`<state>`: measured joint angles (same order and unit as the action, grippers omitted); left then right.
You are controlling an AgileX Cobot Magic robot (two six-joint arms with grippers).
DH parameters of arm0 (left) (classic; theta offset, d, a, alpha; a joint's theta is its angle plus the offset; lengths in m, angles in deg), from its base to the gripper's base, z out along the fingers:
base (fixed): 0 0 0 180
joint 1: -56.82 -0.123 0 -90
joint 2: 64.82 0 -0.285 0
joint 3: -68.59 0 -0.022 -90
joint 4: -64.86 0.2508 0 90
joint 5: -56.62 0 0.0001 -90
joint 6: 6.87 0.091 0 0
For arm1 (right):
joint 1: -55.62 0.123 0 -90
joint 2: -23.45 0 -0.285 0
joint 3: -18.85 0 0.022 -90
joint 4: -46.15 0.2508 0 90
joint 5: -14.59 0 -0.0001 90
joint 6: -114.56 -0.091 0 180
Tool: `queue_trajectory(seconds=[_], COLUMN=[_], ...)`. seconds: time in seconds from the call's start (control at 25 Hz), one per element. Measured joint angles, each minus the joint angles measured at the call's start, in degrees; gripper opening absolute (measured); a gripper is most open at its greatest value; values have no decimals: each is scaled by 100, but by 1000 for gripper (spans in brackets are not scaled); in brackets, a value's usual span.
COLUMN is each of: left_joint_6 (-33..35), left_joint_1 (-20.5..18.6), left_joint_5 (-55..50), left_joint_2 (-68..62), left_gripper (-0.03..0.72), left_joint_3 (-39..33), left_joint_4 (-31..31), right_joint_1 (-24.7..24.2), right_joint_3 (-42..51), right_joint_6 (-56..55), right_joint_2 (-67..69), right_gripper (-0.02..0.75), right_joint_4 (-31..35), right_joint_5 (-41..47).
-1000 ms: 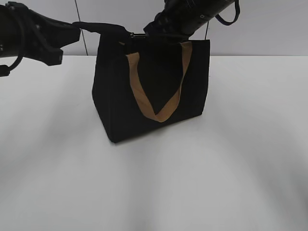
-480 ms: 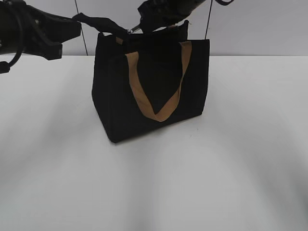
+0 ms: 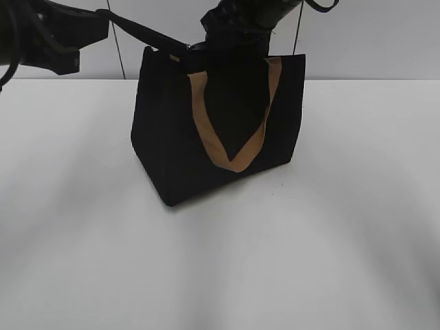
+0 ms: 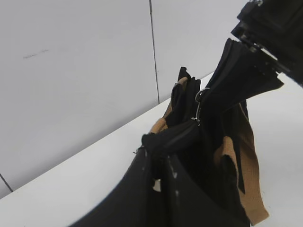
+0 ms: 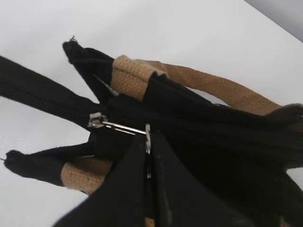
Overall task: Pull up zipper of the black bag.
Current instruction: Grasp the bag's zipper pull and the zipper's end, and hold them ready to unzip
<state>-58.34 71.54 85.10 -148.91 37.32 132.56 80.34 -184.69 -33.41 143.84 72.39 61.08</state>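
The black bag stands on the white table with a tan strap handle hanging down its front. My left gripper is shut on the black fabric tail of the zipper and holds it taut up and to the left of the bag's top corner. My right gripper sits over the bag's top edge, shut on the silvery metal pull. The slider sits near the tan tabs at that end. The pull also shows in the left wrist view.
The white table stretches out in front of the bag and to both sides. A pale wall with a dark vertical seam stands close behind it. The second tan handle hangs behind the bag.
My left gripper has risen and drawn the zipper tail tighter. The right gripper has stayed near the middle of the top edge. The bag's top has shifted slightly right.
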Motion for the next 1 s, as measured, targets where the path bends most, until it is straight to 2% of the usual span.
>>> queue_trajectory(seconds=[0.4,0.56,1.0], left_joint_6=[0,0,-11], left_joint_1=[22,12,12], left_joint_5=[-191,-299,-526], left_joint_2=[11,55,67], left_gripper=[22,22,22], left_joint_3=[0,0,-65], left_joint_4=[104,118,205], right_joint_1=[-18,-82,-136], right_joint_3=[-4,-4,-4], right_joint_6=[-591,-977,-1583], right_joint_2=[0,12,12], right_gripper=[-15,-15,-15], right_joint_4=[-508,-1207,-1474], right_joint_5=[46,-5,-308])
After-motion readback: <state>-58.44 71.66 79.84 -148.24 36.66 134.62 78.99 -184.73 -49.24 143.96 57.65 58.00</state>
